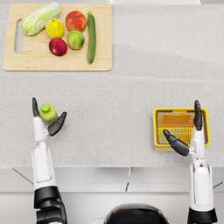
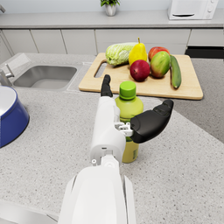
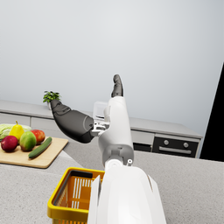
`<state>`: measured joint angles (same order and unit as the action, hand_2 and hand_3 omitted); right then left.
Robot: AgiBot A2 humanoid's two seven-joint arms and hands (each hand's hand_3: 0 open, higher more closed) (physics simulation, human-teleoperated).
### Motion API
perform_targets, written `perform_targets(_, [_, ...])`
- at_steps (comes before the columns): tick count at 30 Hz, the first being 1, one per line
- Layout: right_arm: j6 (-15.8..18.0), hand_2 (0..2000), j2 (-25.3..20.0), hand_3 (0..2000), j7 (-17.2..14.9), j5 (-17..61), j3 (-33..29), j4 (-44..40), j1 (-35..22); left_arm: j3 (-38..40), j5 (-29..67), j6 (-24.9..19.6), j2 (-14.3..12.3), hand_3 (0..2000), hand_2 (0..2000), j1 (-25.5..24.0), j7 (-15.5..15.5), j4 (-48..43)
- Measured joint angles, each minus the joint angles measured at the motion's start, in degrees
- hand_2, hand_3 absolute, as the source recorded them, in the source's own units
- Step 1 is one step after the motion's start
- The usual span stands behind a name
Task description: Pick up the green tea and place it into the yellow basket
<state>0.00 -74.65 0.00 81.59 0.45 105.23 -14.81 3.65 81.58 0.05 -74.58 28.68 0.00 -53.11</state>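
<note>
Left hand [image 2: 131, 122] brackets green tea [image 2: 129, 109]; its wrist view alone shows sink [image 2: 43, 76].

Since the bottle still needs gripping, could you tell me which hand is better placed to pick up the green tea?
The left hand: its open fingers already flank the green tea. The right hand hovers open over the yellow basket, far across the counter.

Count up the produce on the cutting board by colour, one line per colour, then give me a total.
Green: 3, the cabbage, the green apple and the cucumber
Red: 2, the peach-red apple and the dark red apple
Yellow: 1, the pear
Total: 6 pieces on the cutting board
</note>
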Motion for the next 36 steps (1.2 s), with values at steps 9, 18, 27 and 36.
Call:
perform_targets(9, [0.0,0,-0.72,0,0.0,0.0,0.56,-0.58,0.87,-0.75,0.01,-0.01,-1.06,327,1361,5.65,0.0,14.16])
perform_targets(18, [0.0,0,-1.41,0,0.0,0.0,1.72,-1.42,1.85,1.41,0.02,-2.05,-1.81,2000,2000,6.27,-0.16,14.44])
perform_targets(27, [0.0,0,-3.58,0,0.0,0.0,11.11,-1.84,-0.26,-7.84,0.04,-2.73,-2.38,2000,2000,0.64,-0.18,-17.77])
perform_targets(36, [0.0,0,-8.9,0,0.0,15.54,20.47,-9.64,-6.67,-18.44,0.02,-3.22,-5.57,2000,2000,3.88,-0.42,-32.0])
